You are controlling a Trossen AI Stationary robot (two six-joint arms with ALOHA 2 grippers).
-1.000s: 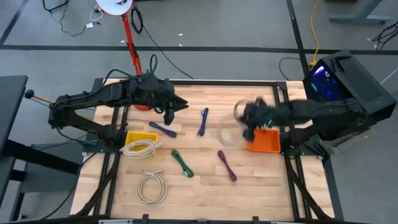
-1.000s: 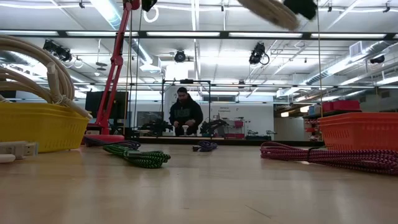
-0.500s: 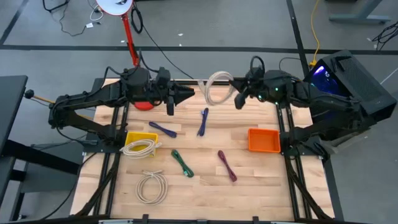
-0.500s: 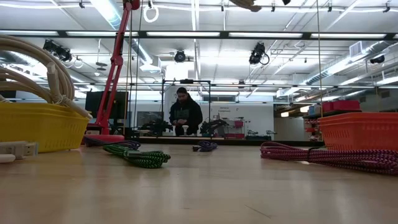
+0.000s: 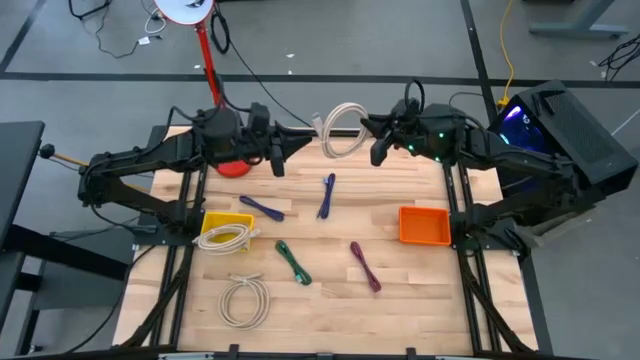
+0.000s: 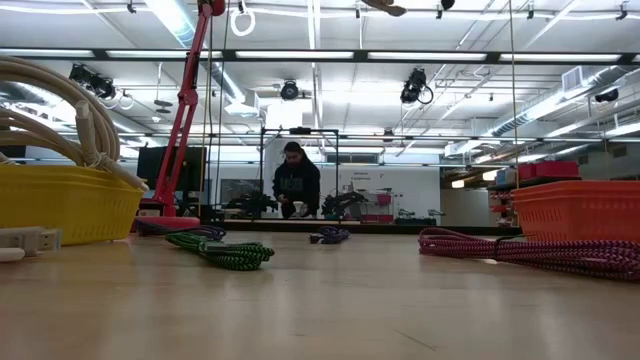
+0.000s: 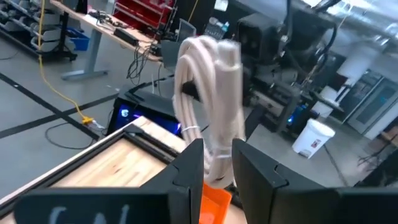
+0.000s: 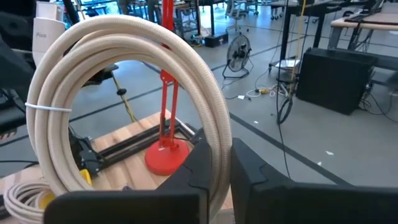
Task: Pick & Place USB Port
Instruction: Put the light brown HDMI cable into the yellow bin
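Note:
A white coiled USB cable hangs in the air above the table's far edge, between my two grippers. My right gripper is shut on it from the right. My left gripper is open and points at the coil from the left. In the left wrist view its fingers stand on either side of the coil's lower part; I cannot tell whether they touch it. An orange basket sits at the right of the table and a yellow basket at the left. My right gripper pinches the coil's bundled strands between its two fingers, at the edge of the coil nearest to it. The fingers come about level from the table's right. The coil stands upright beyond the fingers, lifted clear of the table.
Another white cable lies in the yellow basket. A loose white coil, a green cable and purple cables lie on the table. A red lamp base stands at the far left. A person stands far behind.
My right gripper has carried the white coil from beside the orange basket up and toward the table's far edge and left. My left gripper has risen and moved toward the far edge, closing on the coil from the left.

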